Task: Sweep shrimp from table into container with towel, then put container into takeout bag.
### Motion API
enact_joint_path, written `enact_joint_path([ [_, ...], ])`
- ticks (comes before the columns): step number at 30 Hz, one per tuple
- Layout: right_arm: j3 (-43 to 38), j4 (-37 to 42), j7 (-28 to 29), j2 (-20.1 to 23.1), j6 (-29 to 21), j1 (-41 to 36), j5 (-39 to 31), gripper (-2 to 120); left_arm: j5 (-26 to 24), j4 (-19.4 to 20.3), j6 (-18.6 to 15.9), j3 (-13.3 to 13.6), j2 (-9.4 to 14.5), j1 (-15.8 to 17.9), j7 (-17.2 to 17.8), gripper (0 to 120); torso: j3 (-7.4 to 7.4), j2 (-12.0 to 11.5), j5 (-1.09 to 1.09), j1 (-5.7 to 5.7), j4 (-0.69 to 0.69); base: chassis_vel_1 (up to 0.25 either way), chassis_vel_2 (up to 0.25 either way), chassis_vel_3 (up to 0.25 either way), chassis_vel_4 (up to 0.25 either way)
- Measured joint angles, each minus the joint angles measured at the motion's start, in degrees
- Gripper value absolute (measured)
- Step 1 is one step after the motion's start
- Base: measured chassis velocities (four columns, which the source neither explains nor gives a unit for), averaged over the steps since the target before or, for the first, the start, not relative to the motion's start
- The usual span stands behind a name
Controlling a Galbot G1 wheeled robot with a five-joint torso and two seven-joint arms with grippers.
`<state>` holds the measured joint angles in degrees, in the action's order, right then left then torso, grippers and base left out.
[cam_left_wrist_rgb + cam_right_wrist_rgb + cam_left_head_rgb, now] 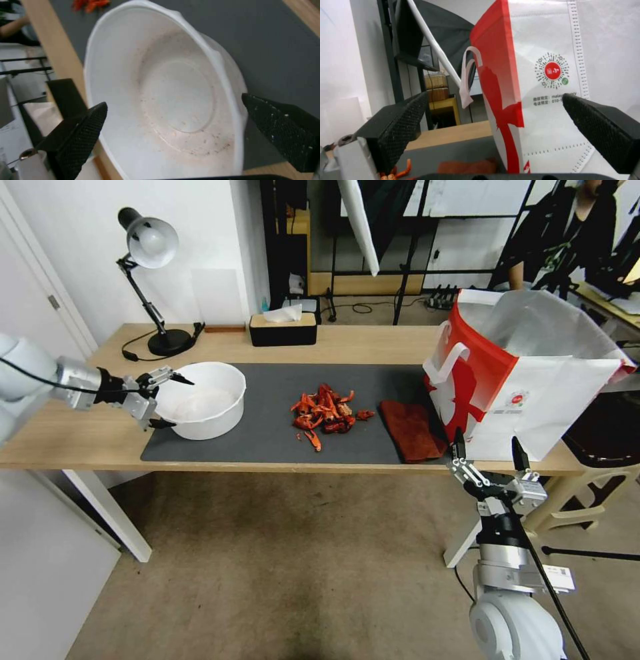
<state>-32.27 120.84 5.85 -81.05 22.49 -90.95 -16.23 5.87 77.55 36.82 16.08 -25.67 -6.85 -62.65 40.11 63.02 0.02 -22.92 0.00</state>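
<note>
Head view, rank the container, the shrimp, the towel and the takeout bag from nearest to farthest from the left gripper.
From the left gripper:
1. Container, right beside it.
2. Shrimp, mid-mat.
3. Towel, past the shrimp.
4. Takeout bag, far right end.

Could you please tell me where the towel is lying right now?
In the head view, the towel lies flat on the mat's right end, between the shrimp and the takeout bag.
</note>
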Motion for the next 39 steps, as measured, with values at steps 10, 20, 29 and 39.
enact_joint_path([
  [10, 0.0, -0.7, 0.2, -0.3, 0.0, 0.7, -0.2, 100, 0.8, -4.4, 0.6, 7.6, -3.2, 7.2, -7.5, 99, 0.0, 0.0, -0.01, 0.0, 0.01, 0.0, 0.0, 0.0, 0.0],
  [20, -0.2, -0.8, 0.4, -0.5, -0.1, 0.9, -0.3, 100, 2.4, -7.2, 1.7, 9.9, -6.2, 10.3, -11.5, 100, -0.01, 0.0, -0.01, 0.0, 0.01, 0.0, 0.0, 0.0, 0.0],
  [29, -0.2, -0.5, 0.5, -0.8, 0.0, 0.5, -0.3, 100, 2.4, -7.4, 1.7, 9.8, -6.2, 10.3, -13.8, 97, 0.0, 0.0, -0.01, 0.0, 0.0, 0.0, 0.0, 0.0, 0.0],
  [39, -0.1, -0.3, 0.6, -1.0, 0.1, 0.7, -0.2, 100, 2.3, -8.1, 1.6, 9.6, -6.9, 10.2, -16.5, 82, 0.0, 0.0, -0.01, 0.0, 0.0, 0.0, 0.0, 0.0, 0.0],
])
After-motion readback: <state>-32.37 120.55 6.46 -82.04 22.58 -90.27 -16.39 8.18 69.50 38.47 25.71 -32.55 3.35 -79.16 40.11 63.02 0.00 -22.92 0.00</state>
